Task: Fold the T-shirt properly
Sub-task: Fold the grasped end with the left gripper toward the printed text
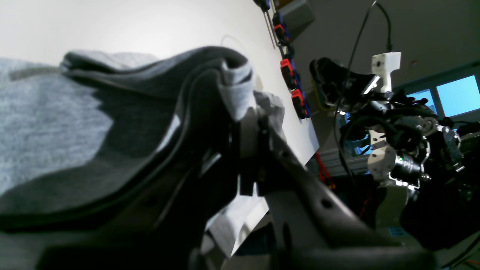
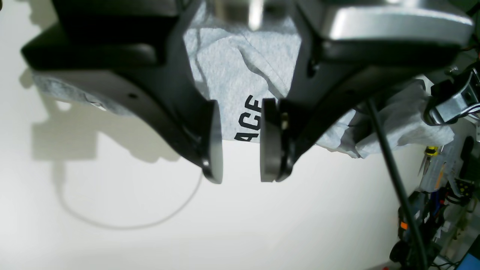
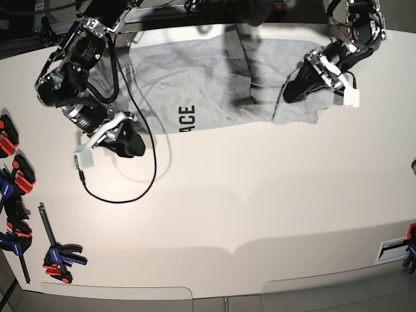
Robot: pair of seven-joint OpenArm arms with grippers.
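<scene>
Pinching soft heather-grey T-shirt, left claw

Bright overhead light, white table glaring; wrist views blurred close up, shadows soft.

The light heather-grey cotton T-shirt lay spread along the far edge of the white table, black letters "ACE" showing at its near hem. The left gripper held the shirt's right end raised. The right gripper hovered over bare tabletop just off the shirt's left corner, above a looped black cable.
</scene>
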